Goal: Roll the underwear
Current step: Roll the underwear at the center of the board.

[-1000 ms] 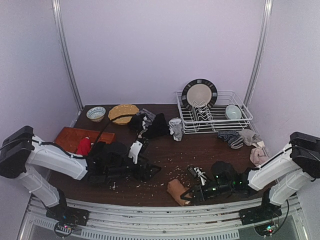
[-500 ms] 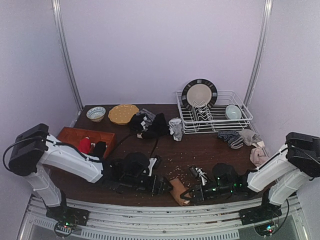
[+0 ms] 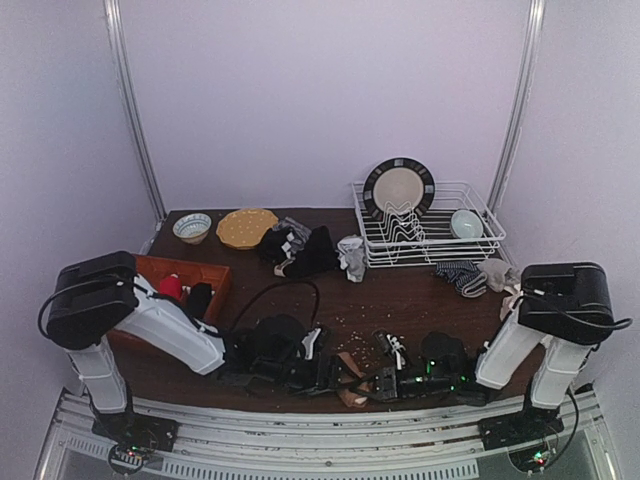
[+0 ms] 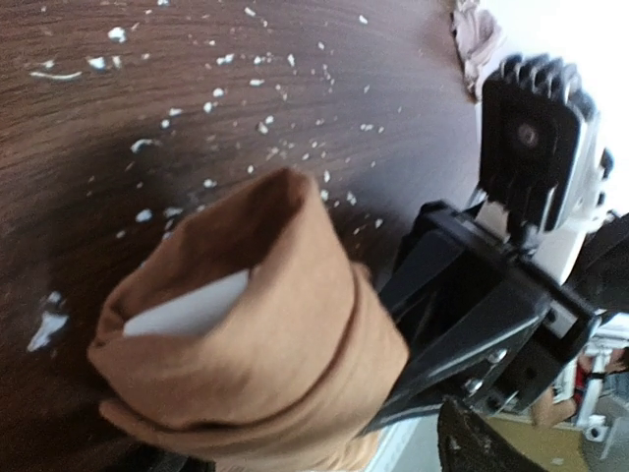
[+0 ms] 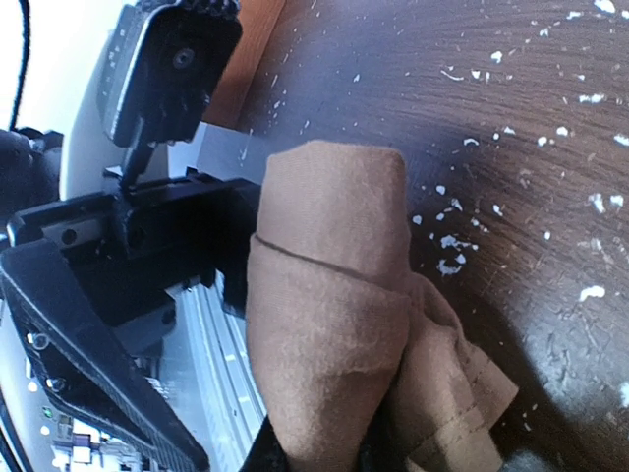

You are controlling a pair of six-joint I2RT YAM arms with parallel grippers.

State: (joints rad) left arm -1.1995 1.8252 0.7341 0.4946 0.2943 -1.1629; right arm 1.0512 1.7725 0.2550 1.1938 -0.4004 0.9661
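A tan-brown underwear roll (image 3: 350,378) lies at the table's near edge, between both grippers. In the right wrist view the roll (image 5: 329,295) rises from my right gripper (image 5: 324,460), which is shut on its lower end, a loose flap trailing to the right. My left gripper (image 4: 314,454) stands open around the other end of the roll (image 4: 246,334); one dark fingertip (image 4: 477,442) shows apart from the cloth. From above, the left gripper (image 3: 335,375) and right gripper (image 3: 373,385) face each other. Black underwear (image 3: 305,250) and a light grey piece (image 3: 352,258) lie at the back.
A wire dish rack (image 3: 480,245) holds a plate (image 3: 398,188) and a bowl (image 3: 465,223). A striped sock (image 3: 458,275) and pale cloths (image 3: 497,272) lie to its right. A yellow plate (image 3: 246,227), small bowl (image 3: 192,227) and wooden tray (image 3: 150,268) stand at left. Crumbs litter the table.
My left arm has swept right along the front edge until its gripper reached the tan roll. The right gripper has shifted slightly left, still holding the roll.
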